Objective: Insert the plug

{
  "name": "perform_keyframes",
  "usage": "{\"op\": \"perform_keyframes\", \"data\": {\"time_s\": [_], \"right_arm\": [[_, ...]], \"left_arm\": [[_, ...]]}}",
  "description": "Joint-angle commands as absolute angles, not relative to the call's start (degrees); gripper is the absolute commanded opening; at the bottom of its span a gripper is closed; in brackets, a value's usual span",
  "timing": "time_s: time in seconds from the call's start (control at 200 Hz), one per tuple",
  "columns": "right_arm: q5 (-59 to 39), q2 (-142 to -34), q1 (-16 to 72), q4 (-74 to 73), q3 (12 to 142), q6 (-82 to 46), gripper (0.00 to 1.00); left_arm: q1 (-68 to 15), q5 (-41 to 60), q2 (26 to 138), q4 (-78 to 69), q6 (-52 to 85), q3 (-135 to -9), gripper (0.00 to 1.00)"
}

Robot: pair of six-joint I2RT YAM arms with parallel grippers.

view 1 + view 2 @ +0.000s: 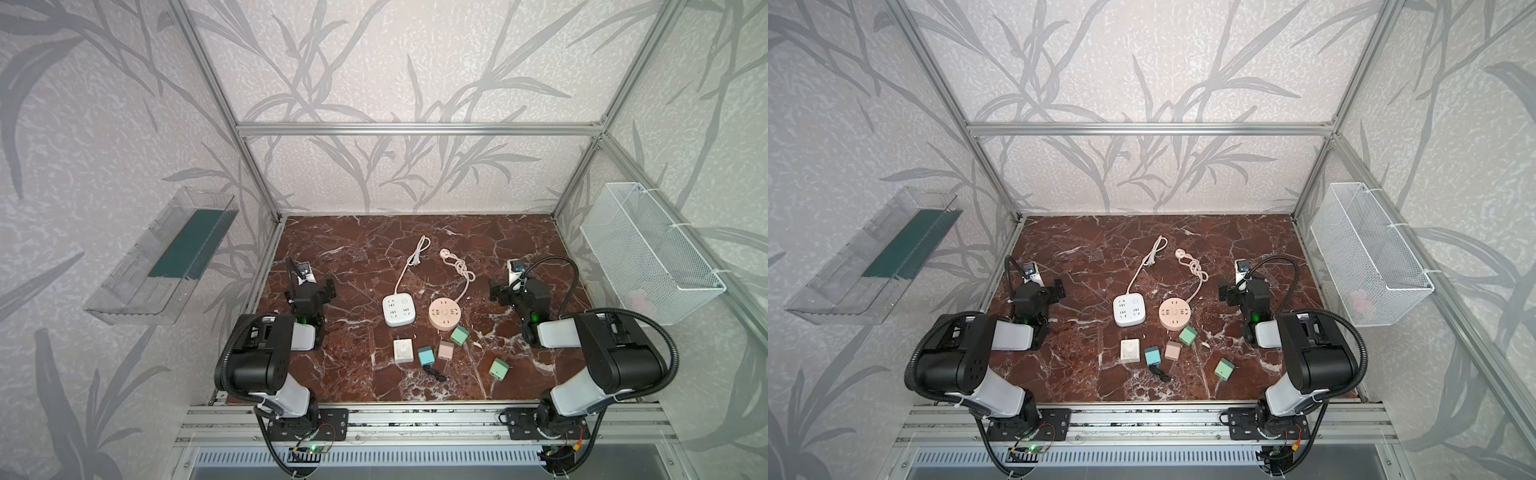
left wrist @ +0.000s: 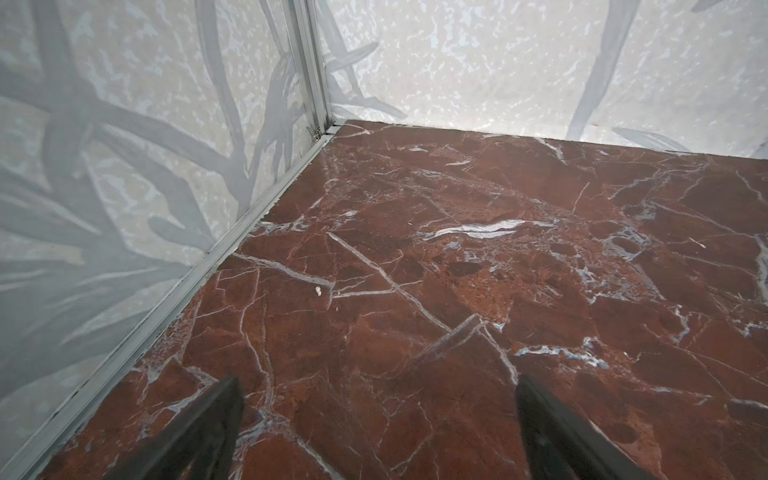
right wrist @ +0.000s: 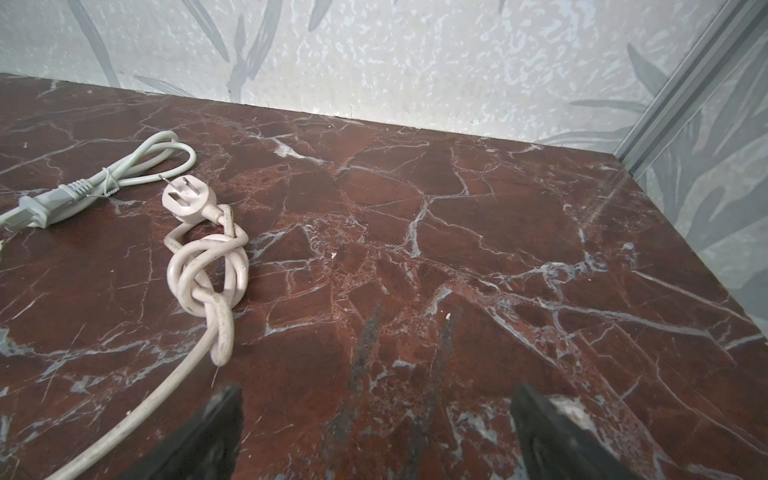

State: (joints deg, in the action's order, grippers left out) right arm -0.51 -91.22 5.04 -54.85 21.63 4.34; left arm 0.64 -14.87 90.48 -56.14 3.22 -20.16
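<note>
Small cube-shaped plastic plugs (image 1: pixel 445 350) lie on the red marble desk (image 1: pixel 332 249), near the white square socket strip (image 1: pixel 399 309) and the pink round socket strip (image 1: pixel 444 312). Left pincer (image 2: pixel 378 390) and right pincer (image 3: pixel 376 392) both released, empty.

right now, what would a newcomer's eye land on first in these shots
A white square power strip and a round pink power strip sit side by side on the red marble table, the pink cord knotted behind. Small coloured cube adapters lie scattered in front; the left gripper and right gripper stand open and empty at either side.
</note>
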Motion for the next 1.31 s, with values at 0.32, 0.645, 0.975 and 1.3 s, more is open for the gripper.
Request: {"op": "perform_keyframes", "data": {"time_s": [0.32, 0.645, 0.975, 1.3], "right_arm": [[-0.18, -90.88, 5.39, -55.72, 21.62, 4.68, 0.99], [-0.2, -90.85, 5.41, -55.79, 21.63, 4.66, 0.99], [-0.01, -90.87, 5.21, -55.8, 21.62, 4.14, 0.99], [0.09, -90.85, 5.1, -55.57, 21.71, 4.07, 0.99]], "left_arm": [[0.88, -14.65, 89.92, -56.83, 3.34, -20.23, 0.99], [0.85, -14.64, 89.88, -56.88, 3.4, -20.22, 0.99], [0.84, -14.57, 89.91, -56.82, 3.35, -20.27, 0.99], [2.22, -11.99, 89.69, -57.45, 4.46, -19.82, 0.99]]}}
